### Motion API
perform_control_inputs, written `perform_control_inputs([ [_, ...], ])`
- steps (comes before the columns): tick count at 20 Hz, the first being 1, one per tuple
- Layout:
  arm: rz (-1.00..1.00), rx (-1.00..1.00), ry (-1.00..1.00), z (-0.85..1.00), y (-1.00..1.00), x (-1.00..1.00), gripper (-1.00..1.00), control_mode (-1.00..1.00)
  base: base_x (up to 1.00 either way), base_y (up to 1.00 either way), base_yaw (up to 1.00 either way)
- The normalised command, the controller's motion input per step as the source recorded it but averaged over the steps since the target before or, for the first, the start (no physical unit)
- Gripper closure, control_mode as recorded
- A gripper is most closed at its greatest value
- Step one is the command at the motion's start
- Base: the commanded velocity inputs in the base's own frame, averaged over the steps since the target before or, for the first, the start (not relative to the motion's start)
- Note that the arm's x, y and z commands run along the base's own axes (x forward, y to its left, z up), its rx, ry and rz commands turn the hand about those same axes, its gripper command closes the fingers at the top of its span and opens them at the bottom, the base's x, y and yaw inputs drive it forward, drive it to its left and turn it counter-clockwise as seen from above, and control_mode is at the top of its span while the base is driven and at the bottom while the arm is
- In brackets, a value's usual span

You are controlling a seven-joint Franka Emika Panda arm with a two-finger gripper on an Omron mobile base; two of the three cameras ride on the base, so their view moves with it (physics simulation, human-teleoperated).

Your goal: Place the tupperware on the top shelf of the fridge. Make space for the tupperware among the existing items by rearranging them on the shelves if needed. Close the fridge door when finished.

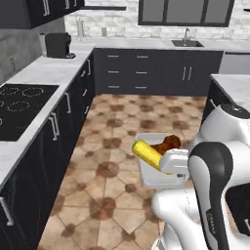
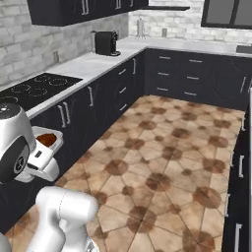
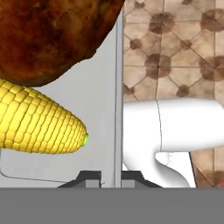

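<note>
Gripper (image 3: 110, 177) clamped on the wall of the tupperware (image 1: 149, 178), held above the tiled floor (image 1: 112, 146) at center right of left base view; corn cob (image 1: 148, 154) and meat (image 1: 167, 144) inside.

1. The arm (image 1: 215, 195) is glossy white, built of rounded, tube-like segments.
2. Its joints are capped with dark grey to black bands and discs; one black strip runs down a link and carries faint small lettering, too small to read.
3. The gripper (image 3: 111, 178) ends in two small dark grey finger tips with stepped, blocky profiles.
</note>
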Motion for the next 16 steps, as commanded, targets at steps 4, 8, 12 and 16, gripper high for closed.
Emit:
perform_control_inputs([
  [4,0.00,0.00,0.00,0.00,0.00,0.00,1.00,1.00,0.74,-1.00,-0.32],
  [8,0.00,0.00,0.00,0.00,0.00,0.00,1.00,1.00,0.99,-0.97,-0.24],
  [12,0.00,0.00,0.00,0.00,0.00,0.00,1.00,1.00,1.00,-0.55,-0.12],
  [16,0.00,0.00,0.00,0.00,0.00,0.00,1.00,1.00,1.00,-0.10,-0.08],
])
